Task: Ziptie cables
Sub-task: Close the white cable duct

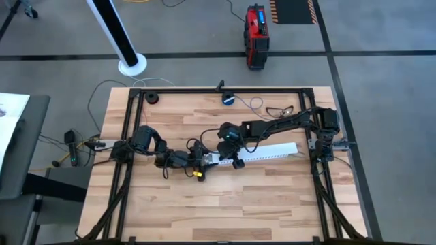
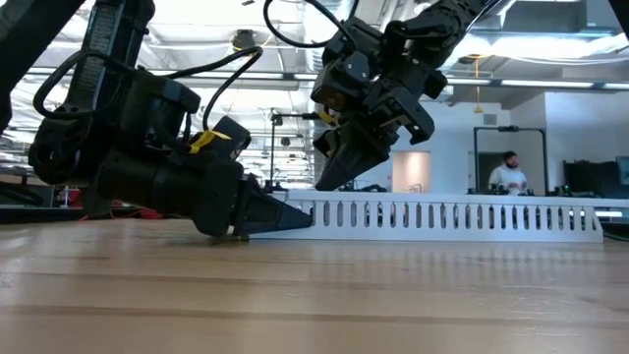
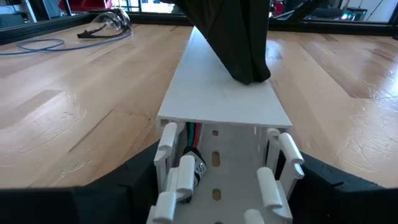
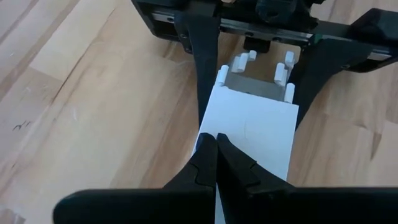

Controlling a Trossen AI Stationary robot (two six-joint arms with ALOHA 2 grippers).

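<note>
We're looking at the wooden table (image 1: 272, 197) with a long white slotted duct (image 1: 262, 154) lying flat across it, its long axis running left to right. The left gripper (image 3: 217, 186) is clamping the duct's open end; the right gripper (image 4: 216, 163) is pressing its pinched-together fingertips onto the duct's lid. The cables (image 3: 194, 140), probably red, green and dark, are running lengthwise inside.
</note>
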